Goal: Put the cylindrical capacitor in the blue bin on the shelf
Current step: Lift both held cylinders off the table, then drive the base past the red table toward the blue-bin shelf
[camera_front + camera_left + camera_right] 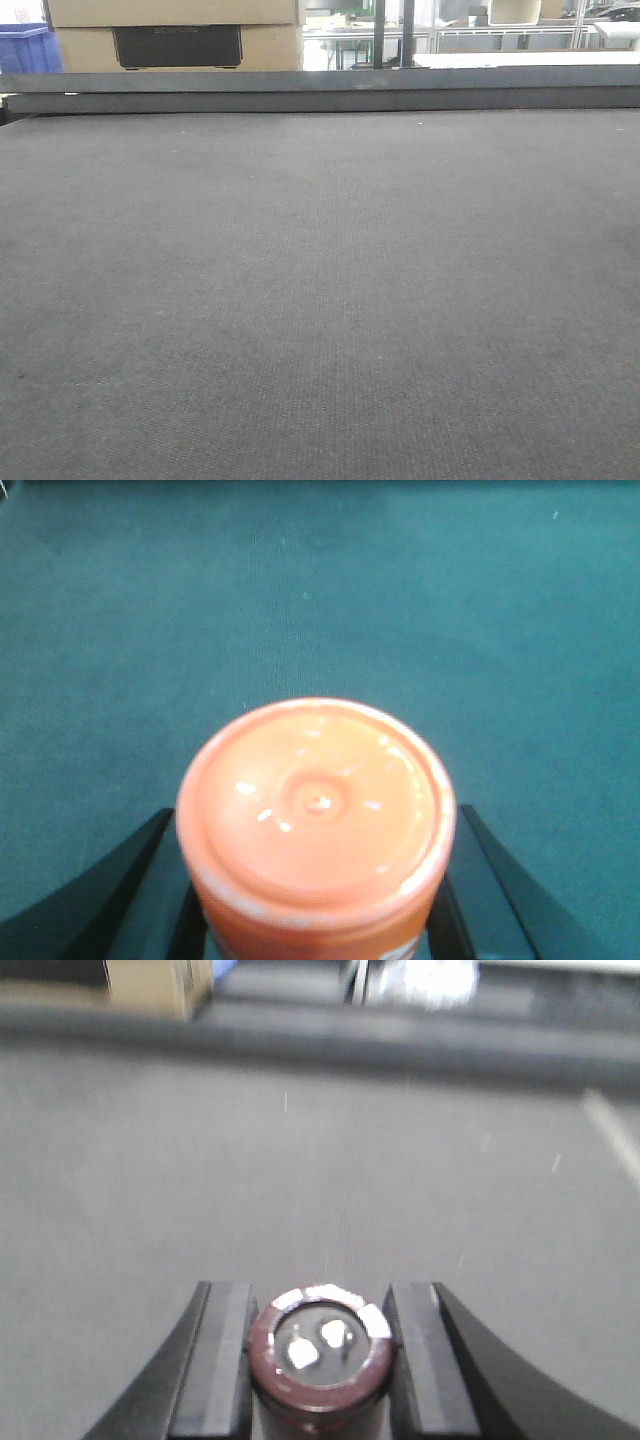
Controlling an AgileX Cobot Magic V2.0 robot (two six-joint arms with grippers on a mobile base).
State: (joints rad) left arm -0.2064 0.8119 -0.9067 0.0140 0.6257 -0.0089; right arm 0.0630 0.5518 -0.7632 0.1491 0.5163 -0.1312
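The cylindrical capacitor [320, 1345] is a dark brown-maroon stub with a silvery rim and two metal terminals on its top face. It stands upright between the black fingers of my right gripper [320, 1295], which is shut on its sides, above a grey mat [300, 1180]. My left gripper [316, 820] is shut on an orange round-topped bottle [316, 810] over the same mat. A blue bin [25, 48] shows at the far top left of the front view, beyond the table. The shelf is out of view. Neither gripper shows in the front view.
A broad grey mat [320, 300] covers the table up to a dark raised back edge [320, 92]. Behind it stand a cardboard box [175, 35] with a black panel and two dark posts [392, 30]. A pale line [612, 1135] runs across the mat at right.
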